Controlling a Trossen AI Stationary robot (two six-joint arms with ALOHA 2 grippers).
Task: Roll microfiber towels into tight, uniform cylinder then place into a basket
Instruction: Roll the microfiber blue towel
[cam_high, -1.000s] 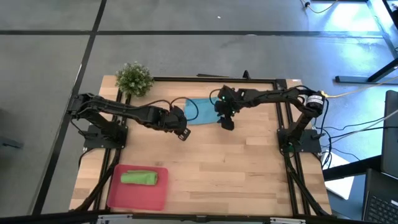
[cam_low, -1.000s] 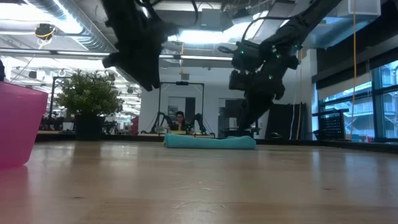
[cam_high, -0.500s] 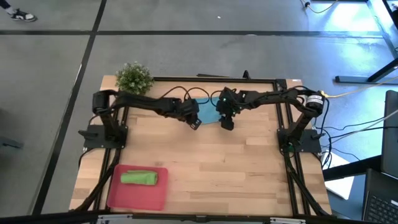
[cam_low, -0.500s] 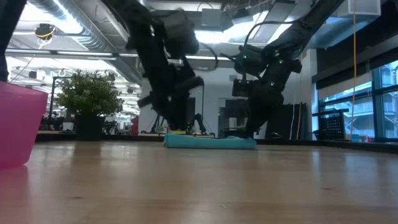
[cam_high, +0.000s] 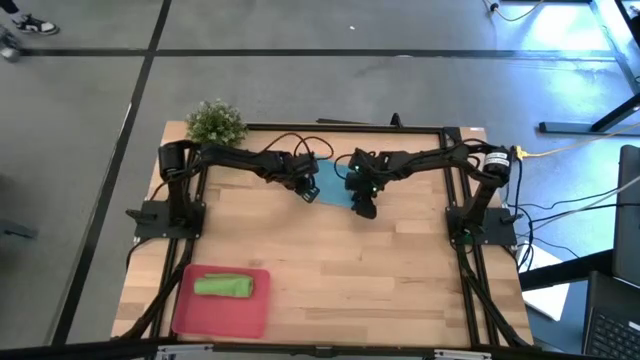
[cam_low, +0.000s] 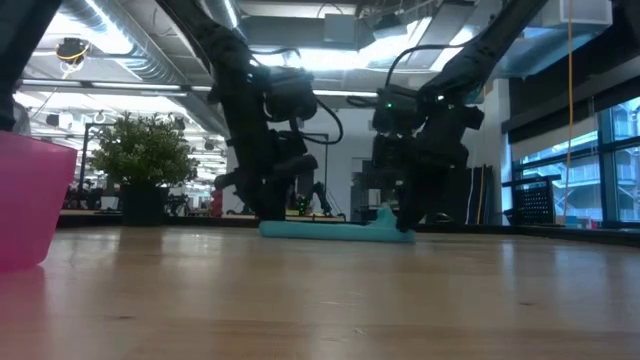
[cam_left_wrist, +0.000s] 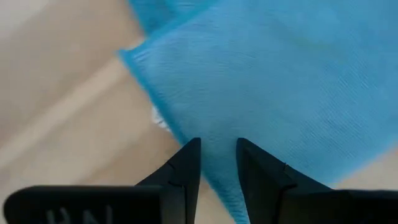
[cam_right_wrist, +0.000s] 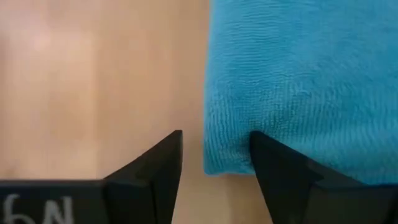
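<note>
Both claws at the blue towel's edges, nothing gripped yet.

You risk most with the blue towel (cam_high: 331, 183) itself: it lies flat on the tabletop (cam_high: 330, 260), well apart from the basket (cam_high: 222, 310), and if your 2 claws bite unevenly, I judge the roll will start skewed and loose. The basket already holds 1 green towel (cam_high: 223, 286), rolled. Your right arm reaches in over the blue towel's right edge; the right claw (cam_right_wrist: 214, 152) stands wide, its fingers straddling the towel's corner, holding nothing. Your left arm stretches to the towel's left edge; the left claw (cam_left_wrist: 217, 158) is narrow, tips just over the hem, so it may pinch only a sliver and slip off.
</note>
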